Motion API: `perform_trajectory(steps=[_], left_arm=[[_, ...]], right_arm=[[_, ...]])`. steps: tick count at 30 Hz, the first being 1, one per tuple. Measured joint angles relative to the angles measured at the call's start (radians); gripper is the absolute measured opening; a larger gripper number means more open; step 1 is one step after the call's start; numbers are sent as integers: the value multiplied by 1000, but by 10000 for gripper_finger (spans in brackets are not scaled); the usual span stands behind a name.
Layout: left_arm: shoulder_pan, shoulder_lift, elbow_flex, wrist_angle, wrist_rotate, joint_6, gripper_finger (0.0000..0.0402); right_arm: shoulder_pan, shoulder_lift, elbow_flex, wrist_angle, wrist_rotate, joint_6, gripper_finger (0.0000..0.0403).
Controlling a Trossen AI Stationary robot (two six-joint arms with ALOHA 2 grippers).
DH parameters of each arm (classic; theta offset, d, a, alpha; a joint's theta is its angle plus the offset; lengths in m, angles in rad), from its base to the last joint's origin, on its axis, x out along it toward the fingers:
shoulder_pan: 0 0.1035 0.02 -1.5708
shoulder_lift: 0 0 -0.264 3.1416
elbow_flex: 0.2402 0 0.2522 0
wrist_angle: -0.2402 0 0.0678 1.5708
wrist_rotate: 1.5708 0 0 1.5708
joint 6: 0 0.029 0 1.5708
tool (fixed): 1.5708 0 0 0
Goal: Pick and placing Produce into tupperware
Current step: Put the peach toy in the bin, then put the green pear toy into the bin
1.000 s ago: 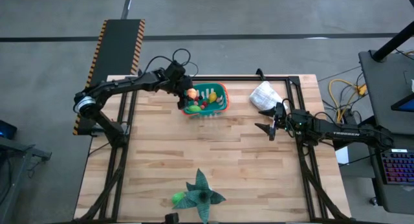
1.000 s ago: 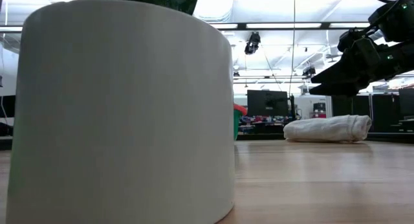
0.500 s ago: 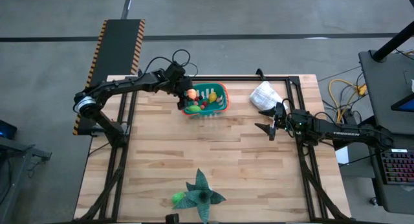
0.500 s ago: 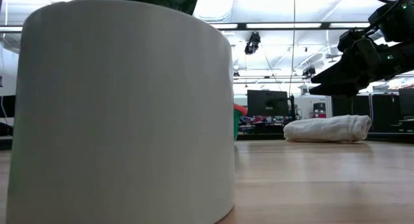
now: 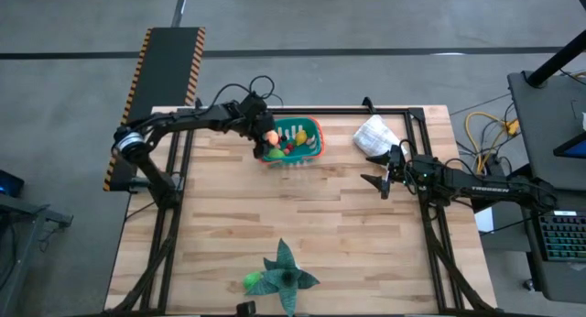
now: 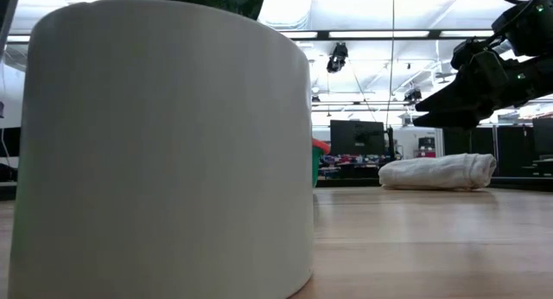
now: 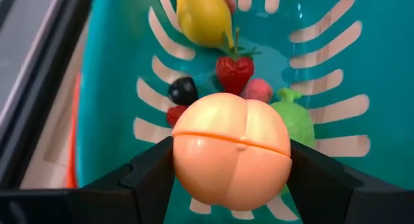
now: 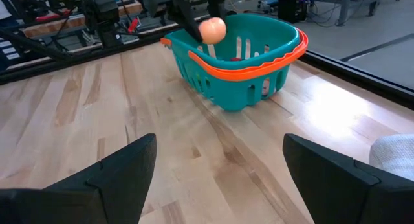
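Note:
The teal tub with an orange-red rim (image 5: pixel 302 141) stands at the table's far middle. In the left wrist view it holds a yellow fruit (image 7: pixel 200 17), a strawberry (image 7: pixel 234 72), a dark berry (image 7: pixel 183 90), and pink, green and red pieces. My left gripper (image 5: pixel 265 132) hangs over the tub's left end, shut on a peach-orange toy fruit (image 7: pixel 231 149). The right wrist view shows that fruit (image 8: pixel 212 30) above the tub's rim (image 8: pixel 249 59). My right gripper (image 5: pixel 375 186) waits open to the tub's right, above the table. My left gripper pinches the peach-orange fruit between its two fingers (image 7: pixel 152 172), one on each rounded side (image 7: pixel 184 153), coming from above and slanting down into the tub. The fruit is lifted clear, above the pieces lying in the tub.
A folded white cloth (image 5: pixel 374 136) lies right of the tub, close to my right gripper. A dark green star-shaped leafy thing (image 5: pixel 286 273) with a light green piece beside it (image 5: pixel 252 281) sits at the near edge. Its white pot (image 6: pixel 164 143) blocks most of the low view.
My left arm has shifted its pose slightly, with its rear joints swung a little, while the peach-orange fruit stays held over the tub's left end. My right arm has kept still.

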Motion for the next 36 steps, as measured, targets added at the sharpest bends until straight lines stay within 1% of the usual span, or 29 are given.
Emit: perform_trajectory(steps=[6,16,26,29,33,36], left_arm=[[0,19,0,1,0,0,244],[0,9,0,1,-1,-6,244],[0,8,0,0,0,-56,247],[0,6,4,-10,-1,-96,266],[-2,5,39,-78,-43,-108,311],[-2,5,58,-107,-54,-126,346]], right_arm=[[0,0,0,0,0,0,327],[0,0,0,0,0,-2,327],[0,0,0,0,0,-2,327],[0,0,0,0,0,-2,327],[0,0,0,0,0,-2,327],[0,0,0,0,0,-2,327]])
